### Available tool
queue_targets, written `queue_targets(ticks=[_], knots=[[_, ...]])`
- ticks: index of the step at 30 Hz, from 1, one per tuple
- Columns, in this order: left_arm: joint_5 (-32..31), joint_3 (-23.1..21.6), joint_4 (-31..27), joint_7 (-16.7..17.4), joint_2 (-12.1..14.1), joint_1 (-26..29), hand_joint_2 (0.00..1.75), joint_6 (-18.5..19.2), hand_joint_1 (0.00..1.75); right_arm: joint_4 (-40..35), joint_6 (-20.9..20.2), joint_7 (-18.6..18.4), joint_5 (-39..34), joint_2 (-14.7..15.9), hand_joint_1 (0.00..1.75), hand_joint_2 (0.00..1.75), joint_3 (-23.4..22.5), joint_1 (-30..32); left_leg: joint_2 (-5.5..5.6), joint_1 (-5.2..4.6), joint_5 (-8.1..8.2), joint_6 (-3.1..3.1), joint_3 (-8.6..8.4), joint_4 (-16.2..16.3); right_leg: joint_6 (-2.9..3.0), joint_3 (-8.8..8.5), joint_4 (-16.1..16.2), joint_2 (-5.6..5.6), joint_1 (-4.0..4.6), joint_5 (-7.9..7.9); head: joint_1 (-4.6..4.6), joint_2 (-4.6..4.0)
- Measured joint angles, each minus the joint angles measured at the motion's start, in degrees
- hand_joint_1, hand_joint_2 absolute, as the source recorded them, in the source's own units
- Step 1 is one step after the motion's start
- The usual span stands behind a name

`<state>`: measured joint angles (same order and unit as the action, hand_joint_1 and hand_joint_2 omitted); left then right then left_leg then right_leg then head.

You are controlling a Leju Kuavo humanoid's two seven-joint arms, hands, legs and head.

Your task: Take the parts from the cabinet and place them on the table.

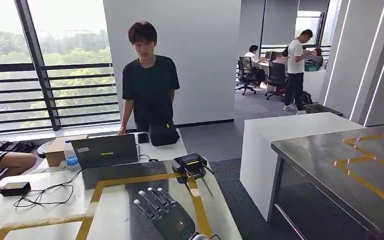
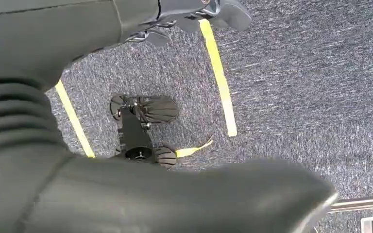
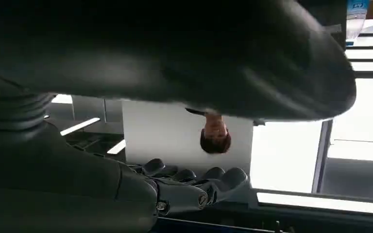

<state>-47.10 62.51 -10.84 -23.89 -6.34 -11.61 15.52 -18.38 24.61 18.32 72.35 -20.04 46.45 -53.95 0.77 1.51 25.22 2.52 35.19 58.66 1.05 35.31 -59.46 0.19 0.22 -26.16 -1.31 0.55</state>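
Note:
My right hand (image 1: 166, 214) hovers low over the near table (image 1: 55, 210), which is white and marked with yellow tape. Its fingers are spread and point toward the person, and it holds nothing. The right wrist view shows the same hand (image 3: 175, 190) with its dark fingers (image 3: 209, 178) stretched out and bare. My left hand (image 2: 194, 12) hangs over the carpet beside me, its fingers slightly curled and apart from the thumb, with nothing in it. A small black device with a yellow label (image 1: 190, 164) lies on the table just beyond my right hand.
A person in black (image 1: 150, 85) stands behind the table at a laptop (image 1: 106, 151). A bottle (image 1: 70, 156), a box and cables lie at the left. A steel table (image 1: 340, 165) with yellow tape stands at the right. Castors of a chair base (image 2: 141, 127) rest on the carpet.

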Motion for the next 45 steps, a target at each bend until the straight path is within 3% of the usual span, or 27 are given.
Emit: queue_targets(ticks=[18,24,31,37,42,45], knots=[[0.3,0.0,0.0,0.3,0.0,0.0,0.00,-0.5,0.00,0.0,0.1,-0.1,-0.2,0.1,0.00,0.00,0.0,0.0,0.00,0.00,0.00,0.00,0.00,0.0,0.00,0.00,0.0,0.00,0.00,0.00,0.00,0.00],[0.3,0.0,0.0,0.3,0.0,0.1,0.00,-1.7,0.00,0.0,0.8,-2.5,-2.2,1.0,0.00,0.00,0.0,0.1,0.00,0.00,0.00,0.00,0.00,0.0,0.00,0.00,0.0,0.00,0.00,0.00,0.00,0.00],[1.0,0.3,0.0,0.0,0.1,0.9,0.00,-2.8,0.00,0.4,2.6,-5.2,-6.1,4.9,0.00,0.00,-1.3,0.4,0.00,-0.01,0.00,0.00,-0.01,0.0,-0.02,0.00,0.0,0.00,-0.04,0.01,0.00,0.00],[1.3,0.5,0.0,-0.5,0.2,1.8,0.00,-2.8,0.00,0.9,5.1,-5.7,-9.4,10.1,0.00,0.00,-6.1,2.4,0.04,-0.03,0.04,-0.05,0.00,0.0,-0.06,-0.05,0.1,-0.02,-0.06,0.04,-0.02,0.00],[1.9,0.9,0.0,-0.9,0.3,2.0,0.00,-2.6,0.00,1.4,7.0,-8.2,-11.7,13.6,0.00,0.00,-8.9,3.7,0.06,-0.03,0.05,-0.06,-0.01,0.1,-0.07,-0.04,0.1,-0.04,-0.07,0.03,0.00,0.00],[2.1,1.2,0.0,-1.2,0.3,2.5,0.00,-2.6,0.00,1.6,9.5,-6.7,-15.1,16.6,0.00,0.00,-12.2,5.1,0.13,-0.04,0.06,-0.08,0.02,0.1,-0.08,-0.09,0.1,-0.14,-0.07,0.02,-0.02,0.00]])
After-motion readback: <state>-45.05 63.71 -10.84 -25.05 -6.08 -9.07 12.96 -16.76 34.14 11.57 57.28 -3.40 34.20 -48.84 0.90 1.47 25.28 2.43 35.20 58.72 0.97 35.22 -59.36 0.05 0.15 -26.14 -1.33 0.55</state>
